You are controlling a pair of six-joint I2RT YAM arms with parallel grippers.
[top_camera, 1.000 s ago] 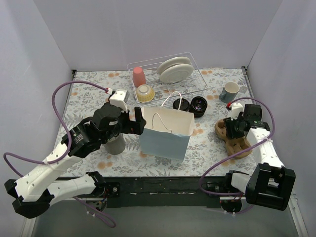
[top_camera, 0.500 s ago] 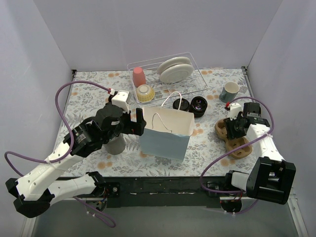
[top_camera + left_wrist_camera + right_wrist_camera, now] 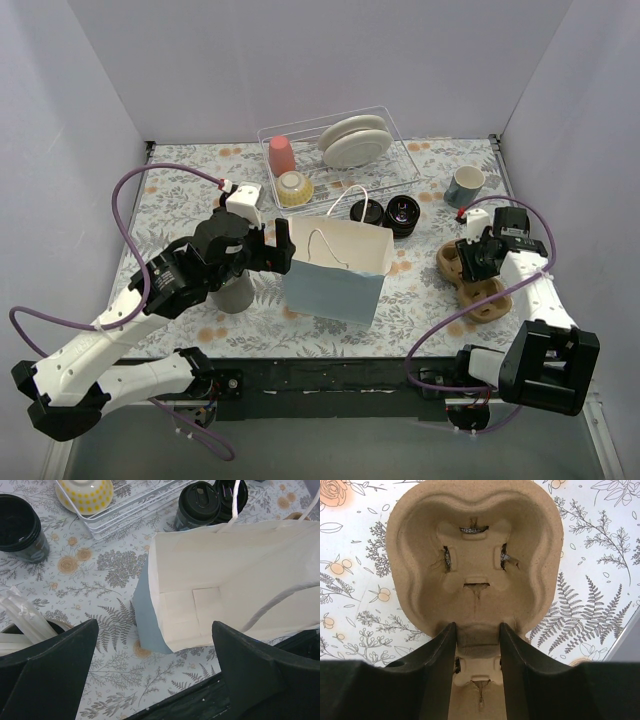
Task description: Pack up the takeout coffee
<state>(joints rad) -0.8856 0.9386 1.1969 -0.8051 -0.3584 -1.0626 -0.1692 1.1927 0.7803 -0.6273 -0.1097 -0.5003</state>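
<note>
**Left side.** The left gripper [image 3: 277,245] stood spread to its widest, holding nothing, just beside the left wall of the open blue-grey paper bag with white cord handles [image 3: 335,290]. A small black lidded disposable cup [image 3: 20,527], seen only in the left wrist view, stood left of the bag, near the grey metal utensil cup [image 3: 236,293].

**Centre.** A second black cup [image 3: 367,212] and a third black cup [image 3: 404,214] stood side by side just behind the bag.

**Right side.** The right gripper [image 3: 477,627] straddled the narrow waist of the empty brown moulded-pulp cup carrier [image 3: 475,605]. It pinched the waist.

**Handling, as judged.** The cups were probably light and thin-walled, so easily crushed, with smooth lids. Each should be held around the body below the lid rim, gently and kept upright.
</note>
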